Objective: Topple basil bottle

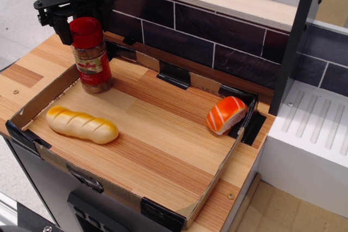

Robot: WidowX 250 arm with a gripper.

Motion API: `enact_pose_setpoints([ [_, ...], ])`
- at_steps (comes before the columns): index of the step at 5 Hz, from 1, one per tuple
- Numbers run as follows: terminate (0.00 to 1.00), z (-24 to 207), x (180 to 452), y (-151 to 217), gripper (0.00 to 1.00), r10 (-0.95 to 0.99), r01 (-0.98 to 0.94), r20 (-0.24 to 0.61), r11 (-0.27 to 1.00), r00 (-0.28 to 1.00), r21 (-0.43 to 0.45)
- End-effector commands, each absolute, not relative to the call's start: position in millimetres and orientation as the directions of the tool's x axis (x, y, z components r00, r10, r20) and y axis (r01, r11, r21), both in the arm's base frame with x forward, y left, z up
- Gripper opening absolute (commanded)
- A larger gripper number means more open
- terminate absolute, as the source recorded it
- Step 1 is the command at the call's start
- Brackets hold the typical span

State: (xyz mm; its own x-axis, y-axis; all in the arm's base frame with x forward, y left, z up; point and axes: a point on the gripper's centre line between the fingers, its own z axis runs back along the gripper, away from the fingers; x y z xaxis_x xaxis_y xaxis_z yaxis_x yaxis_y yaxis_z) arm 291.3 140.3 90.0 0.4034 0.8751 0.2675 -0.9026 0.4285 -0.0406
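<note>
The basil bottle (91, 55) was seen upright, long axis vertical, at about five o'clock of the tool (76, 17). The tool was held open just behind the red cap, with nothing gripped.

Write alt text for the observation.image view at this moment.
A red-capped basil bottle stands upright in the far left corner of a shallow cardboard-walled tray, with the black gripper just behind its cap. A bread roll and a salmon sushi piece also lie inside.
</note>
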Motion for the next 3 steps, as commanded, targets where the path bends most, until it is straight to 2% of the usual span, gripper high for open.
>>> enact_pose_setpoints([
  [1,0.0,113,288,109,0.0,0.827,-0.874,0.448,0.454,0.339,-0.177],
  [2,0.0,107,289,91,0.0,0.796,-0.859,0.545,0.451,0.265,-0.241],
  [3,0.0,96,293,70,0.0,0.775,-0.846,0.575,0.472,0.264,-0.247],
])
